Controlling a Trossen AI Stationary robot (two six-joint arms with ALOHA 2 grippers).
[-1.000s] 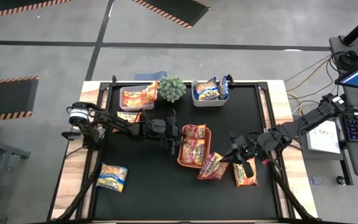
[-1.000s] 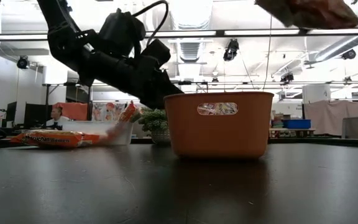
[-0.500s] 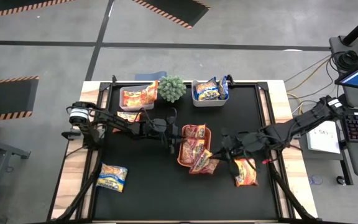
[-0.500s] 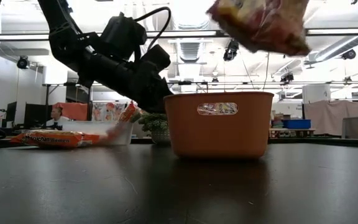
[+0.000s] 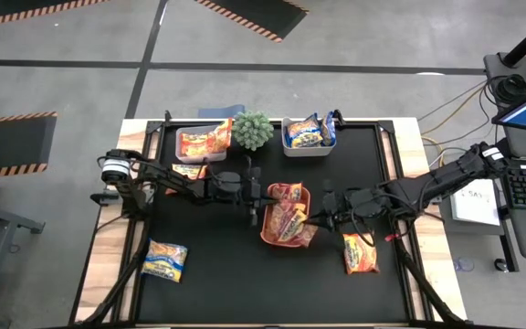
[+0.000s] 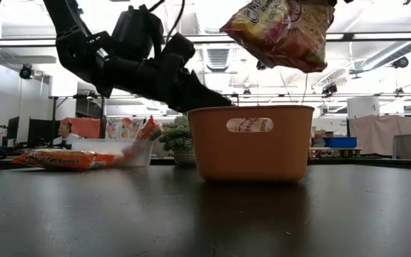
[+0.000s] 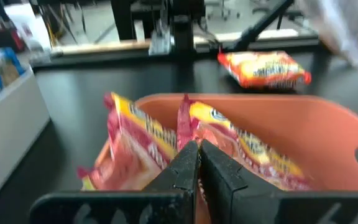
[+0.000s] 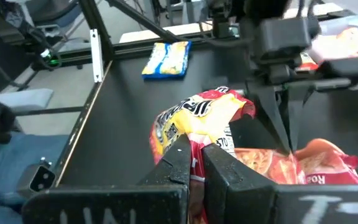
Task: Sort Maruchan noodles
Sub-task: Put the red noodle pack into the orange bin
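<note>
Probably a robotics lab: concrete floor (image 5: 80, 82), hazard-striped mats (image 5: 7, 142), ceiling strip lights (image 6: 291, 37).

Black-topped table (image 5: 217, 274) with pale wooden edges. Orange tray (image 5: 265, 236) at centre, taken as landmark. Beyond it, along the far edge: clear bin (image 5: 183, 152) toward the left arm's side, small green plant (image 5: 253, 130), second clear bin (image 5: 290, 146) toward the right arm's side. Orange packet (image 5: 187, 171) lying flat just in front of the left-side bin. Yellow-and-blue packet (image 5: 165, 260) well apart from the tray, near front left corner. Orange-red packet (image 5: 360, 255) flat near the tray's right front.
</note>
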